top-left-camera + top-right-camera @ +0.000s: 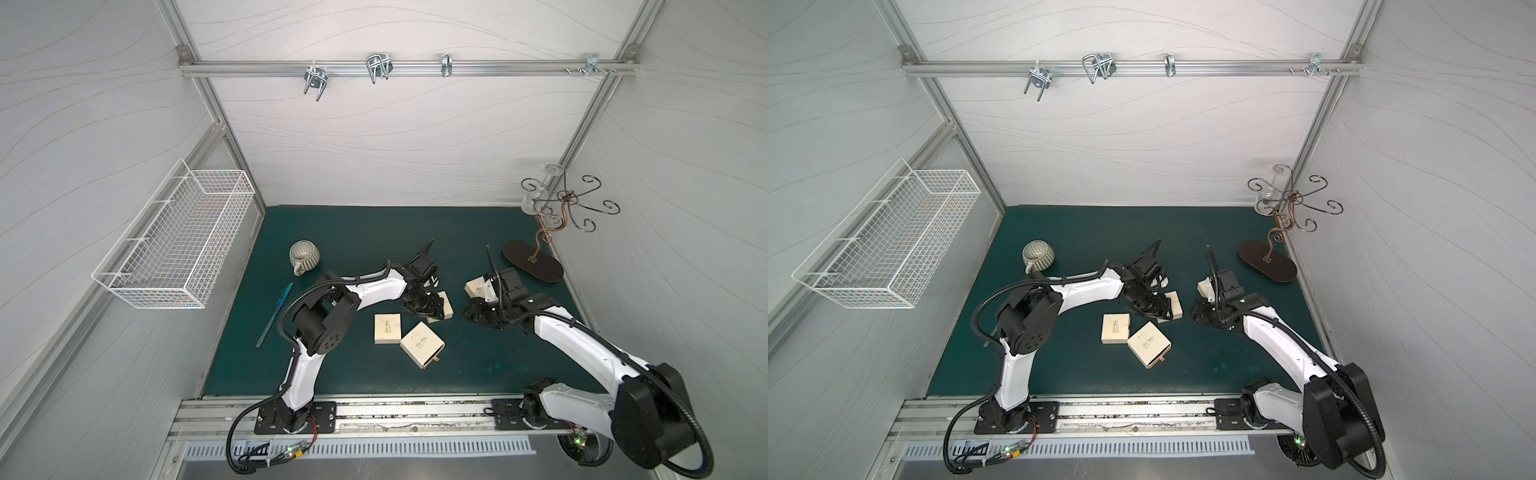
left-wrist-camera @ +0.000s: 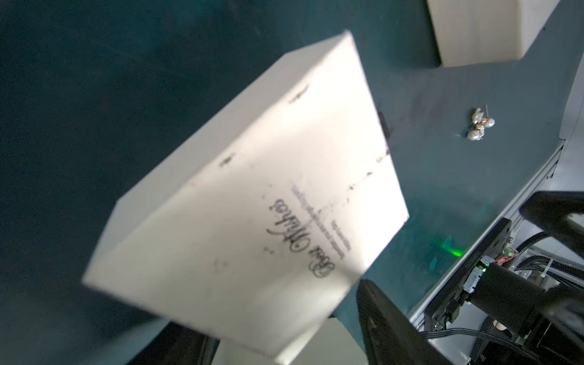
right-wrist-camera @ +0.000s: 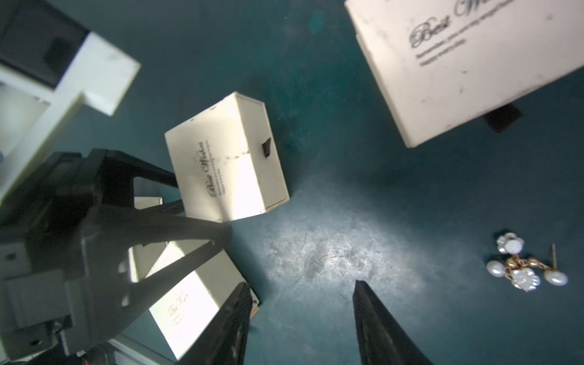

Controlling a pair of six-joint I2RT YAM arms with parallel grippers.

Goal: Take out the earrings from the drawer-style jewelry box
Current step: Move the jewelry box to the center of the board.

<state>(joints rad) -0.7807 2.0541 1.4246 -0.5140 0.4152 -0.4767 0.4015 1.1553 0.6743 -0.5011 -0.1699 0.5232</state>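
Observation:
A cream drawer-style jewelry box point(image 2: 252, 205) with a black pull tab fills the space between my left gripper's point(image 2: 278, 316) jaws. In the right wrist view the left fingers point(image 3: 189, 227) press on two opposite sides of that box point(image 3: 227, 158). In both top views the left gripper point(image 1: 428, 309) point(image 1: 1154, 309) covers this box near the mat's middle. The earrings point(image 3: 524, 268), small pearl-like beads on gold wire, lie loose on the green mat point(image 3: 316, 246), also in the left wrist view point(image 2: 480, 124). My right gripper point(image 3: 301, 284) hangs open over bare mat beside them, holding nothing.
Two more cream boxes point(image 1: 387, 328) point(image 1: 422, 345) lie in front of the left gripper, another point(image 1: 477, 286) by the right wrist. A grey mug point(image 1: 303, 255) and a teal tool point(image 1: 276, 316) sit left, a scrolled wire stand point(image 1: 536, 257) back right, and a wire basket point(image 1: 178, 241) hangs on the left wall.

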